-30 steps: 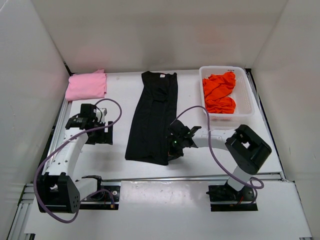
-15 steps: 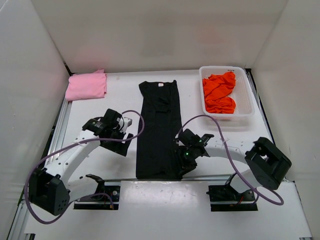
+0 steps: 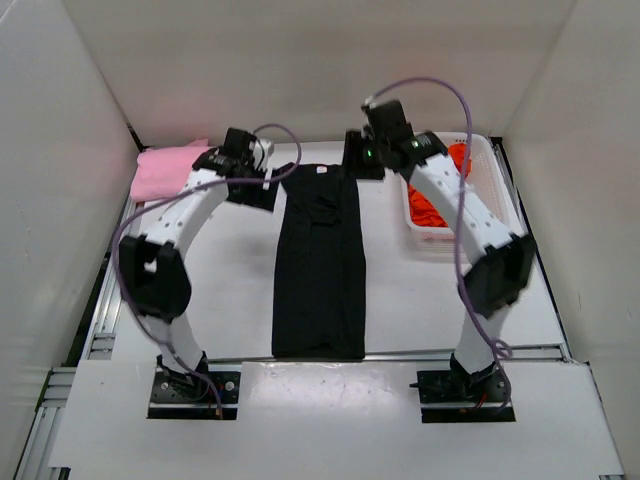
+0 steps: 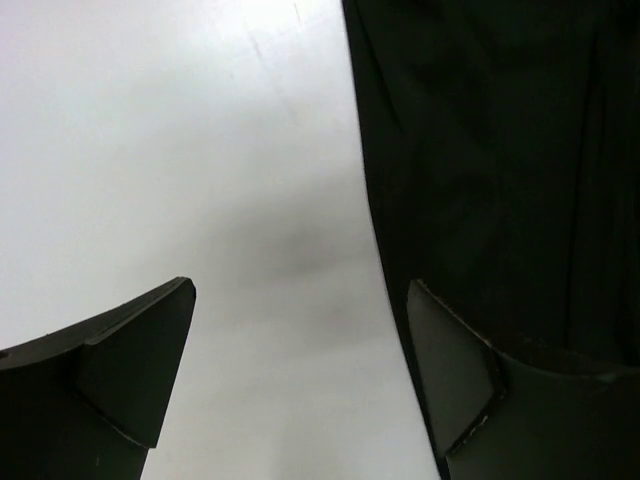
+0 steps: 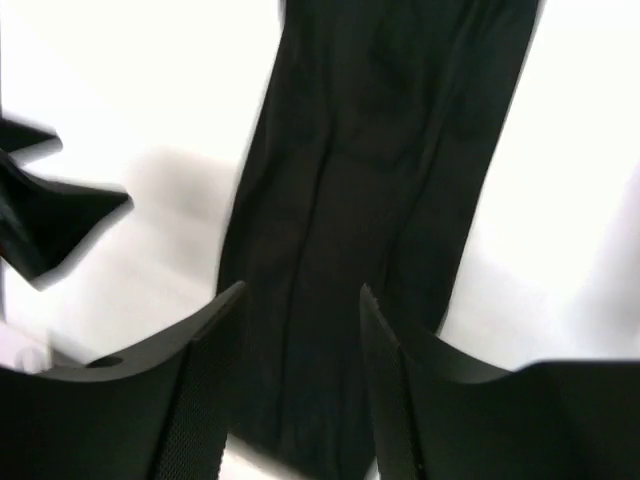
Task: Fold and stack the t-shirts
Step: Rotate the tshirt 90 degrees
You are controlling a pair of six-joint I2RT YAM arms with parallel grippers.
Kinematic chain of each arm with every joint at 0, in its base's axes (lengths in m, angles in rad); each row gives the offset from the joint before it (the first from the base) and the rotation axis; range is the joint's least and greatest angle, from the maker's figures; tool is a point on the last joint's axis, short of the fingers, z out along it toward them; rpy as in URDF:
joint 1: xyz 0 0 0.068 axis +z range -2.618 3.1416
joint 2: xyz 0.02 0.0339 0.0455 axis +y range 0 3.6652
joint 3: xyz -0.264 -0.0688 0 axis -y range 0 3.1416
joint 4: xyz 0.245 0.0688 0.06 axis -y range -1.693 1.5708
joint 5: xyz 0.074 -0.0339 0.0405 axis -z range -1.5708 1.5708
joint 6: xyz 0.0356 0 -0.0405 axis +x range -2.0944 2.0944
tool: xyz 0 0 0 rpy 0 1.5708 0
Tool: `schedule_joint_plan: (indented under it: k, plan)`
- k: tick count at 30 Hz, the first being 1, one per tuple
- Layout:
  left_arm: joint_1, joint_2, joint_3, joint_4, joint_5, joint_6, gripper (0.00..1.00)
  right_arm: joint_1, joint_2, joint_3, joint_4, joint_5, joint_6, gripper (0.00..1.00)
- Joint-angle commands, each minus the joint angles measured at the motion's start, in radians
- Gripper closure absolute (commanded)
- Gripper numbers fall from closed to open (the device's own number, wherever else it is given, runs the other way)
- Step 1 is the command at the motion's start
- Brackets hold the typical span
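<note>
1. The left gripper (image 4: 300, 300) gapes wide and empty, one finger just over the black t-shirt's (image 3: 320, 260) left edge. The right gripper (image 5: 300, 295) hangs part open above the cloth, gripping nothing.
2. A second ago both were at the near hem and the shirt lay slanted. Now they've swung to the collar, upper centre.
3. The shirt lies straight down the middle, ready, I'd say, for folding end to end.

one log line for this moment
left gripper open, at black t-shirt edge | right gripper open, above it | pink t-shirt folded, far left | orange t-shirt in basket
</note>
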Motion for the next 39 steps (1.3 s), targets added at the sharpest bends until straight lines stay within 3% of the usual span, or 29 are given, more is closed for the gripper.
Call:
schedule_joint_plan:
  k: [1,2,4,8,11,14,16,22,27,33,39]
  plan:
    - [0.036,0.188,0.237,0.064,0.003,-0.001,0.02,-0.052,0.297,0.344,-0.106,0.121,0.035,0.46]
    - [0.036,0.234,0.291,0.064,-0.01,-0.001,0.02,-0.062,0.436,0.434,-0.118,0.133,0.073,0.43]
    - [0.016,0.36,0.434,0.054,-0.036,-0.001,0.02,-0.091,0.547,0.61,-0.118,0.152,0.132,0.41]
    - [0.016,0.532,0.614,0.064,-0.037,-0.001,0.02,-0.141,0.637,0.512,0.126,0.162,0.375,0.33]
    - [0.016,0.638,0.709,0.074,-0.037,-0.001,0.01,-0.154,0.707,0.516,0.207,0.179,0.417,0.33]
    - [0.016,0.704,0.744,0.084,-0.037,-0.001,0.01,-0.154,0.785,0.625,0.218,0.234,0.417,0.32]
    - [0.016,0.713,0.744,0.084,-0.056,-0.001,0.01,-0.154,0.786,0.609,0.227,0.262,0.443,0.32]
    - [0.034,0.669,0.571,0.084,0.038,-0.001,0.04,-0.154,0.764,0.498,0.23,0.293,0.434,0.32]
    - [0.034,0.381,0.232,0.096,0.098,-0.001,0.05,-0.154,0.648,0.406,0.23,0.193,0.29,0.28]
    - [-0.016,0.076,-0.12,0.033,0.174,-0.001,0.05,-0.103,0.309,0.12,0.23,0.253,0.157,0.19]
    - [-0.026,-0.171,-0.291,-0.047,0.121,-0.001,0.03,-0.01,0.021,-0.204,0.206,0.279,0.011,0.13]
